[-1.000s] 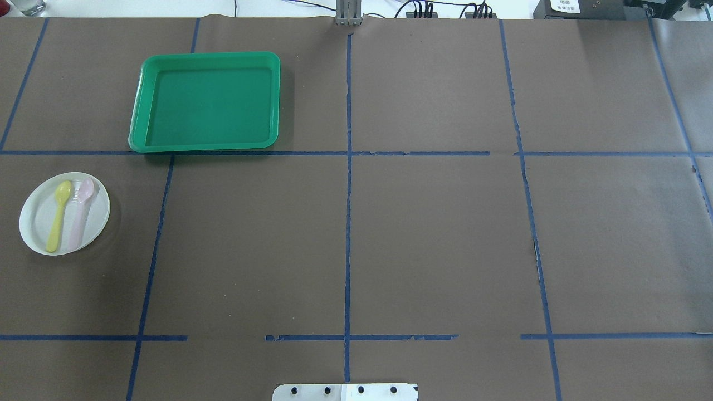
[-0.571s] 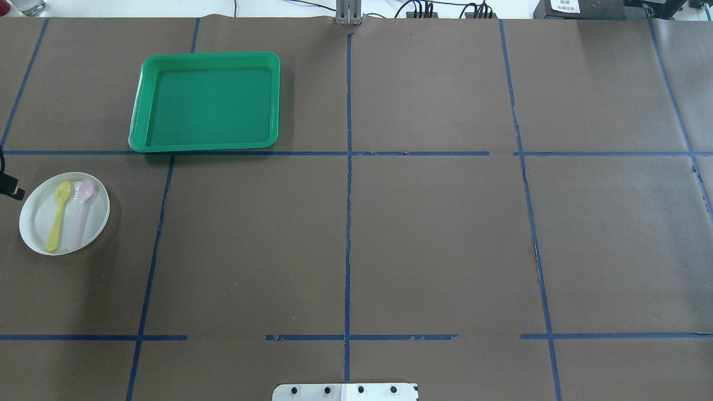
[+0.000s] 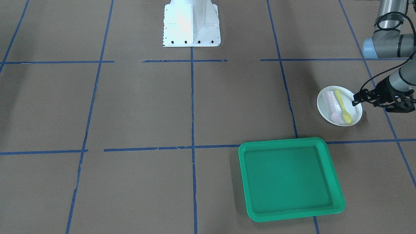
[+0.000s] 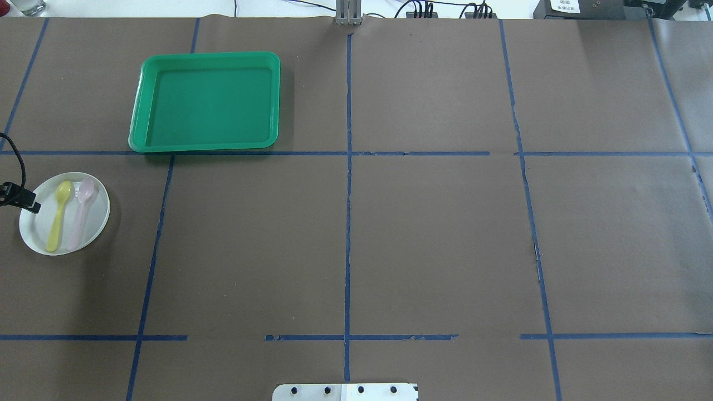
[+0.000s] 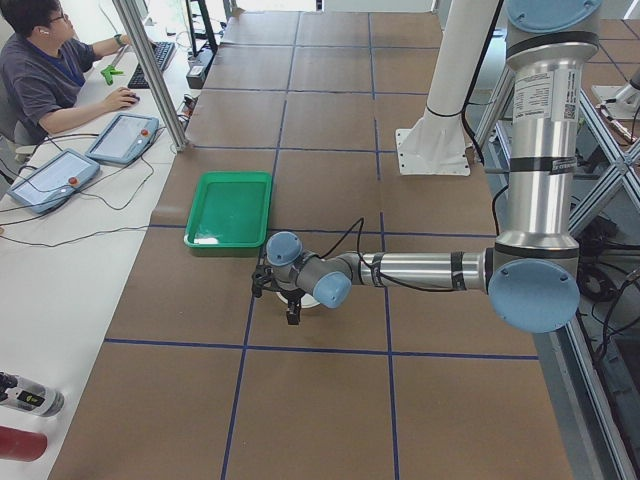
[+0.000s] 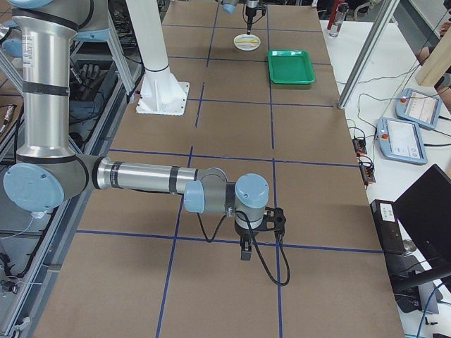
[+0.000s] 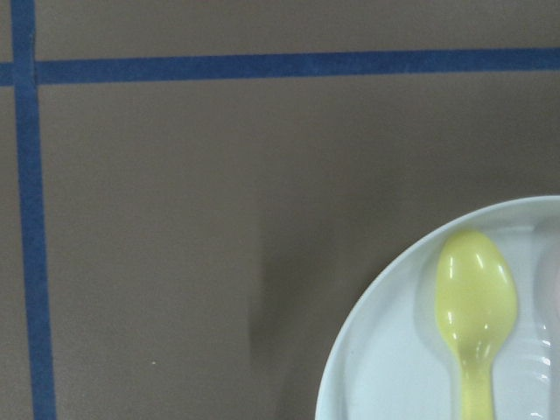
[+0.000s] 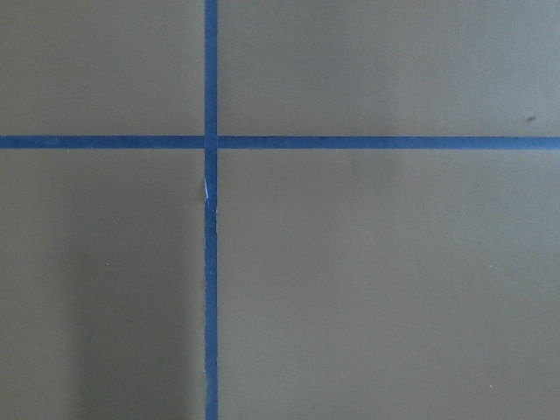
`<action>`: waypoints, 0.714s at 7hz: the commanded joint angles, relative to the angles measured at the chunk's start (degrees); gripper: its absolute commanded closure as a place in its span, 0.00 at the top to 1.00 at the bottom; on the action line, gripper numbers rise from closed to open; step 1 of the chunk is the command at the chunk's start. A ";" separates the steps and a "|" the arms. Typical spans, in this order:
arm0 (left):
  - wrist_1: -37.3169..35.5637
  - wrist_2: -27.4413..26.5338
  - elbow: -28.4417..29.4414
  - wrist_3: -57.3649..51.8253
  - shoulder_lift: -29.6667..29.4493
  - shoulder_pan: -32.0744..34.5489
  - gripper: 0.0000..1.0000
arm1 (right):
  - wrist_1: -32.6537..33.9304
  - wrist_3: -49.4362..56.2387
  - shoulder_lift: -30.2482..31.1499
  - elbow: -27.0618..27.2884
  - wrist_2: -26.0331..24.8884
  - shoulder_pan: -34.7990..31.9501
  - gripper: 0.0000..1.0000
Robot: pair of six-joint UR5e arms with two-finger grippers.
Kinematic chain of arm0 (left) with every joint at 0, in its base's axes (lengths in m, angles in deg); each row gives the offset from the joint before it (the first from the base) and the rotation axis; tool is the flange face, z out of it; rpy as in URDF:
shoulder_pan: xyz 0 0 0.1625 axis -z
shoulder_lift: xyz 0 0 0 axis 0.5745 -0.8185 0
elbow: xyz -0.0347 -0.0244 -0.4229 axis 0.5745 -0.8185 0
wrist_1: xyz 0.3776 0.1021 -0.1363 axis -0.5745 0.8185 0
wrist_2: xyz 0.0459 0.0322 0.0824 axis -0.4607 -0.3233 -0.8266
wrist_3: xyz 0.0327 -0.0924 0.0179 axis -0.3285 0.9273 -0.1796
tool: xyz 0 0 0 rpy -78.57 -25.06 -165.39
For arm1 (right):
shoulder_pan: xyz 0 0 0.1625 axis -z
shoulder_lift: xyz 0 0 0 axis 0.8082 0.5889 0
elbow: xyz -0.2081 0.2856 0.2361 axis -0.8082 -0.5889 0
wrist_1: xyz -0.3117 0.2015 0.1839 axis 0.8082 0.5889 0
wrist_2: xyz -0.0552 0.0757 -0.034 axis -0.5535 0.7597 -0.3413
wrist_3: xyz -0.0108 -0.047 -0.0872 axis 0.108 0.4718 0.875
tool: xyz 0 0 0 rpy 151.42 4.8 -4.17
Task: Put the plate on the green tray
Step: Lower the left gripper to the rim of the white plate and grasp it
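Note:
The white plate (image 4: 96,218) sits at the table's left side and holds a yellow spoon (image 4: 58,216) and a pink spoon (image 4: 79,214). It also shows in the front view (image 3: 323,106) and the left wrist view (image 7: 385,372). The green tray (image 4: 206,55) lies empty, farther away and to the right of the plate; it also shows in the front view (image 3: 289,217). My left gripper (image 3: 355,102) hangs over the plate's outer rim with its fingertips apart, holding nothing; in the overhead view (image 4: 29,205) only its tip shows. My right gripper (image 6: 243,252) is far off and I cannot tell its state.
Brown paper with blue tape lines covers the table. The robot's white base (image 3: 191,26) stands at mid-table. An operator (image 5: 40,70) sits at a side desk with tablets beyond the tray.
My left gripper has come in from the overhead view's left edge and moved right, to over the plate's left rim. The plate, spoons and tray have not moved.

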 commanded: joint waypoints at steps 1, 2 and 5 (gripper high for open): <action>1.30 0.02 1.09 -0.02 -0.14 -0.91 1.00 | 0.00 0.00 -0.01 0.00 0.00 0.00 1.00; 1.30 0.02 1.09 -0.02 -0.14 -0.91 0.92 | 0.00 0.00 -0.01 0.00 0.00 0.00 1.00; 1.30 0.20 0.91 0.15 -0.14 -0.91 0.44 | 0.00 0.00 -0.01 0.00 0.00 0.00 1.00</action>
